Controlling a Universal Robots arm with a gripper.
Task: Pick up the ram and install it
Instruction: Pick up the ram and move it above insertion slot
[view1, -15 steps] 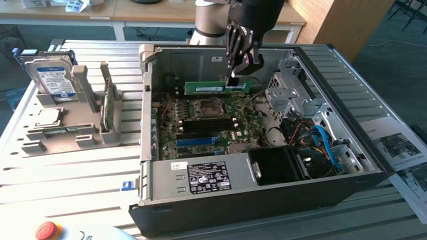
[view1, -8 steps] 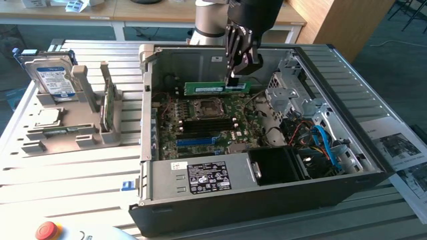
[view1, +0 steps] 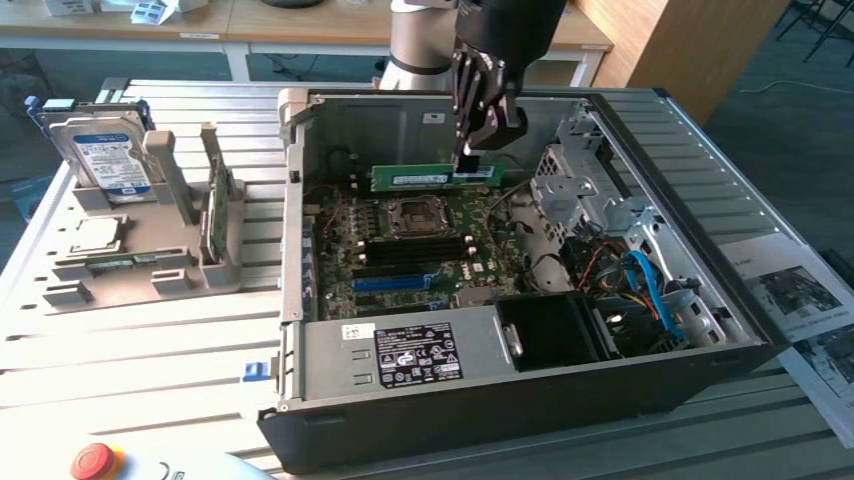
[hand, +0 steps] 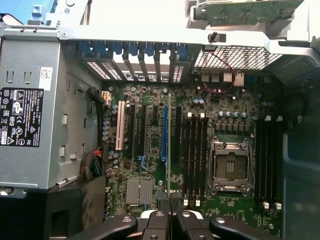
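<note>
Heads up, your ram (view1: 427, 177) is up in the air inside the case (view1: 534, 410). It hangs lengthwise right under the gripper (view1: 470, 158), which is pinched shut on its top edge, well clear of the motherboard (view1: 350, 268) below. Thing is, in the exterior view the grip looks off-centre, nearer one end of the stick. Push down from there and I'd expect the far end to ride high, so the stick rocks instead of seating flat. From the wrist camera the thin edge of the stick seems to line up closer to the blue slot (hand: 163, 132) than to the black memory slots (hand: 192, 150) beside it, though that could just be the viewing angle. Drop it there and you're jamming contacts into the wrong connector. The bare processor socket (hand: 230, 167) sits just past those slots, so a slip or sideways drift could put a corner of the stick onto it. I can't tell whether the slot latches are open, and a closed one would block the stick. The cables (view1: 641, 285) are well off to the side of the gripper, so less of a worry.
</note>
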